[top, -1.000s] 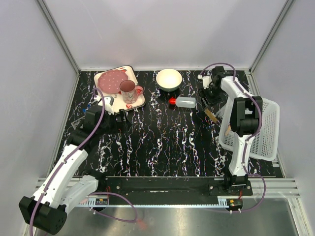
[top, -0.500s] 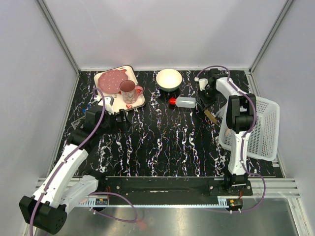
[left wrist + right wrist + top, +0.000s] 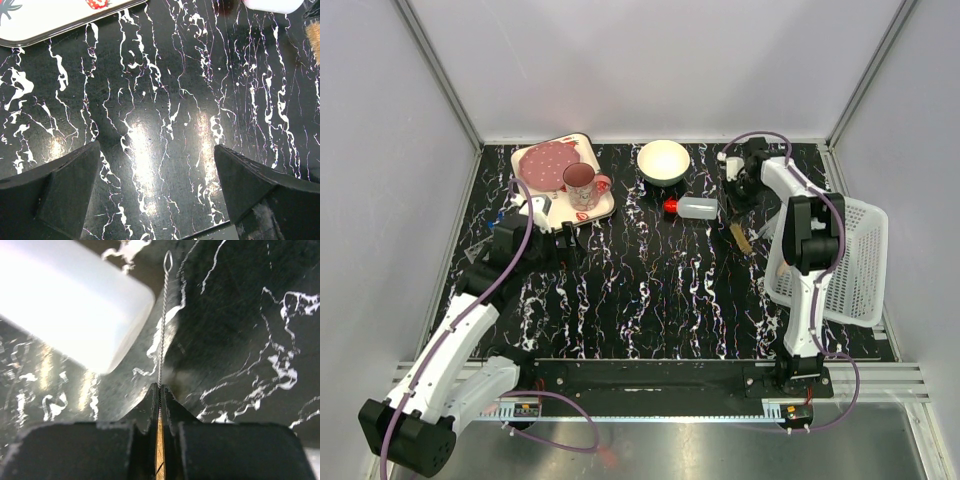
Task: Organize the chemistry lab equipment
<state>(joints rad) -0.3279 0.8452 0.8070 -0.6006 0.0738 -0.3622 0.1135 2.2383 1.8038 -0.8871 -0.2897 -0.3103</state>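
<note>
Left arm: the left gripper (image 3: pixel 156 170) is raised over the table (image 3: pixel 650 290), well to the left of the bottle (image 3: pixel 698 208) and nearer to me. Its jaws stand wide apart with only bare marbled surface between them; nothing is held.

Basket (image 3: pixel 855 265): white mesh, at the table's right edge, well right of the bottle and nearer to me.

Brush (image 3: pixel 163 330): from above I see its brown end on the table, just right of the bottle and a little nearer to me. In the right wrist view its twisted wire stem runs out from the fingertips, and its looped end lies just beside the bottle's base.

Bottle: on its side, red cap (image 3: pixel 670 207) pointing left, translucent body pointing right.

Right arm: the right gripper (image 3: pixel 159 386) is just right of the bottle's base and slightly farther back. Its jaws are closed on the brush's wire stem, with a yellowish strip showing between the fingers. I cannot tell whether the stem is off the table.

Tray (image 3: pixel 603 208): left of the bottle and slightly farther back, carrying the mug (image 3: pixel 582 183).

Bowl (image 3: pixel 663 160): white, just beyond the bottle's cap, toward the back wall.
</note>
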